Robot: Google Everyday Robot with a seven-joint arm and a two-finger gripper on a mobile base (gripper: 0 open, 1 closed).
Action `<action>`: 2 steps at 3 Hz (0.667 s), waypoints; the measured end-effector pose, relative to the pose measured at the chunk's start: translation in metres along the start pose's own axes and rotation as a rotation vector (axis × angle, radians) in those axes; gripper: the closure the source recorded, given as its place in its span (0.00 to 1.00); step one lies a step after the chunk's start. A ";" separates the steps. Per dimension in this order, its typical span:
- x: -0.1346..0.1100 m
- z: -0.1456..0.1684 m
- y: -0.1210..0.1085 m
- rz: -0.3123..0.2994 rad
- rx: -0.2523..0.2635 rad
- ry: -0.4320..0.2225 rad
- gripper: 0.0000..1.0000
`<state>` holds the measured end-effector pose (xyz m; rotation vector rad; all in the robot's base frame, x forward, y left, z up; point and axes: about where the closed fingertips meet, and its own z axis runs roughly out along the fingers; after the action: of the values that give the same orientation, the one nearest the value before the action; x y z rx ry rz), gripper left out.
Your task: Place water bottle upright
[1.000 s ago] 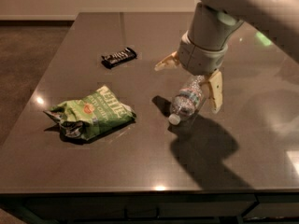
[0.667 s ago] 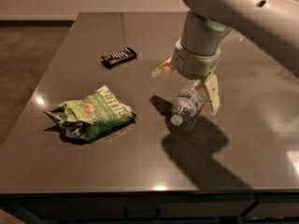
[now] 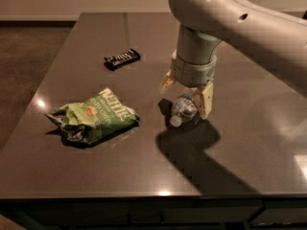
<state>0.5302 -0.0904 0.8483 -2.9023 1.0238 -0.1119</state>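
Directly beneath the gripper (image 3: 185, 99), the bottle (image 3: 184, 108) lies on its side on the counter (image 3: 120, 176). Its white cap points toward the near edge and a little to the gripper's left, and its base is tucked up under the wrist. The long axis runs from far to near, tilted slightly off straight. The gripper is spread wide, one finger standing on each flank of the bottle, so the jaws cross the long axis rather than run along it. The left finger looks clear of the plastic and the right one sits just beside it; nothing appears to be clamped yet.

The coming move likely turns on that crosswise straddle: closing here should catch the ribbed body near its middle, after which the wrist would need to rotate so the cap ends up on top. Thin, clear plastic may flex or slip under a squeeze.

Well off to the gripper's left rests a green bag (image 3: 93, 120), and farther back on that side a dark wrapper (image 3: 122, 59), both apart from the bottle.
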 end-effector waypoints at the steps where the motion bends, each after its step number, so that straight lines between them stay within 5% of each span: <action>1: 0.003 0.005 -0.001 0.012 -0.014 0.004 0.48; 2: 0.010 0.001 -0.006 0.090 0.013 0.004 0.71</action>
<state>0.5414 -0.0919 0.8483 -2.8396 1.1480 -0.1191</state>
